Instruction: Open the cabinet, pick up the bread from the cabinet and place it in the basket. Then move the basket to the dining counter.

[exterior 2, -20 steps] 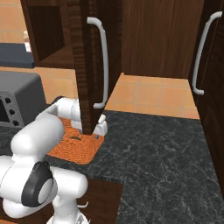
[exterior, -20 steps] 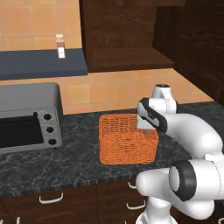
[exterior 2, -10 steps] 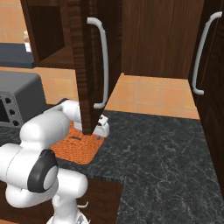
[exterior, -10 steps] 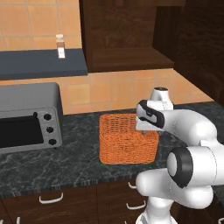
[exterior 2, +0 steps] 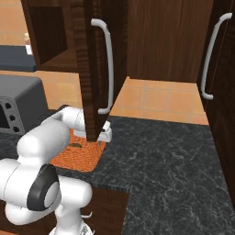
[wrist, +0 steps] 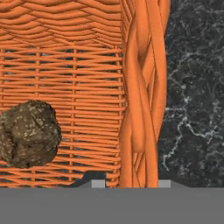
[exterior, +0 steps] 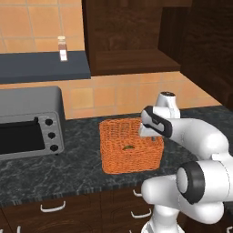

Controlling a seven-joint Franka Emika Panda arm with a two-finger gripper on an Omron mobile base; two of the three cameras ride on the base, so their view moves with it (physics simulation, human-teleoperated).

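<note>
Lying in basket (exterior: 131,152): bread (wrist: 28,133); toaster oven (exterior: 28,123) near, cabinet (exterior 2: 94,69) open.

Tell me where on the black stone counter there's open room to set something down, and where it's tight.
The widest bare stretch of the black stone counter runs right of the basket, below the tall cabinet door. A narrower strip lies between the toaster oven and the basket. It is crowded at the basket's right rim, where the gripper hangs beside the open cabinet door.

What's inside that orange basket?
One dark lumpy piece of bread lies on the floor of the basket. The near wall and the gripper at the rim hide part of the inside.
</note>
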